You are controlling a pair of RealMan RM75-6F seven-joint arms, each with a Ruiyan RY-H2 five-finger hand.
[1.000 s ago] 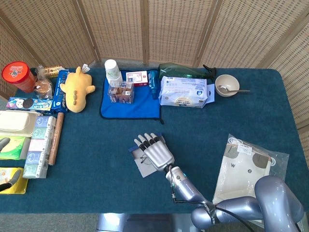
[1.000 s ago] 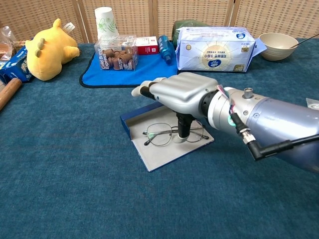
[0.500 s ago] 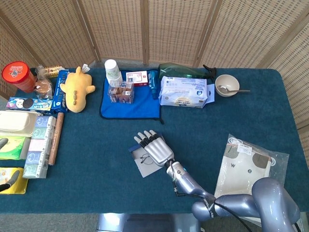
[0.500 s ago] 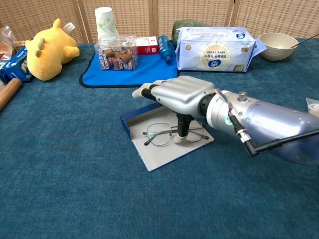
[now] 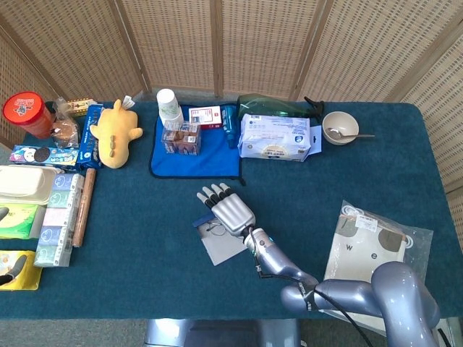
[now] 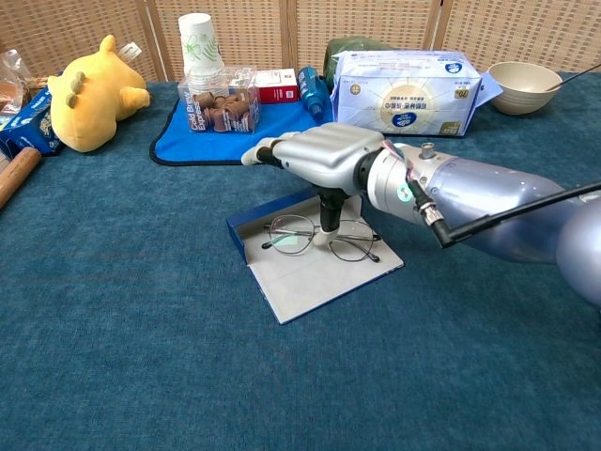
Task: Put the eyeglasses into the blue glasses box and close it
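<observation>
The blue glasses box (image 6: 310, 278) lies open and flat mid-table, its pale lining up and its low blue wall at the back left. The thin-framed eyeglasses (image 6: 349, 247) lie on the lining close to that wall. My right hand (image 6: 324, 150) hovers flat over them with its fingers stretched out, and its thumb points down and touches the frame near the bridge. In the head view the right hand (image 5: 230, 208) covers the back right part of the box (image 5: 221, 250). Only grey fingertips of my left hand (image 5: 3, 212) show at the far left edge.
Behind the box lies a blue cloth (image 6: 282, 127) with a snack jar (image 6: 223, 108) and a paper cup (image 6: 198, 42). A wipes pack (image 6: 406, 92), a bowl (image 6: 528, 86) and a yellow plush (image 6: 92, 92) stand further back. A plastic bag (image 5: 369, 246) lies at the right.
My right hand has moved back and to the left, dragging the eyeglasses under its thumb towards the box's blue wall. The left fingertips barely moved.
</observation>
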